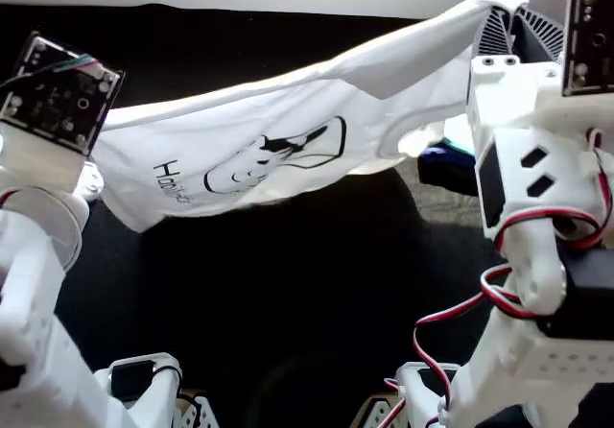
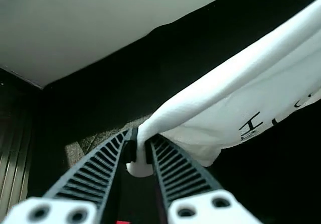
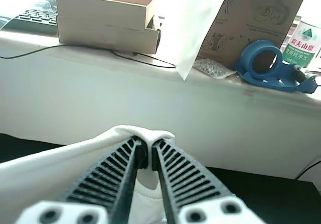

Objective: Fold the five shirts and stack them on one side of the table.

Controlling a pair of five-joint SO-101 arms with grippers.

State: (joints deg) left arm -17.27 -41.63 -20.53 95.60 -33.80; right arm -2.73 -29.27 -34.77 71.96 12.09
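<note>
You have one white T-shirt (image 1: 278, 140) held in the air between both arms, spanning above the black cloth-covered surface (image 1: 317, 294). Fabric: soft knit, sagging shallowly along its length, with a black line drawing and lettering on the face toward the high camera. The lower hem hangs free in loose folds. Left gripper (image 2: 139, 148): ribbed fingers (image 2: 98, 171) clenched on a bunched fold at the shirt's edge. Right gripper (image 3: 148, 151): fingers pinched tight on a rolled edge, close to the white wall (image 3: 75, 83) behind the surface. A broad stretch of dark surface shows beneath the shirt, toward the arm bases. A blue item (image 1: 443, 164) lies just beside the right arm; you cannot tell what it is.
</note>
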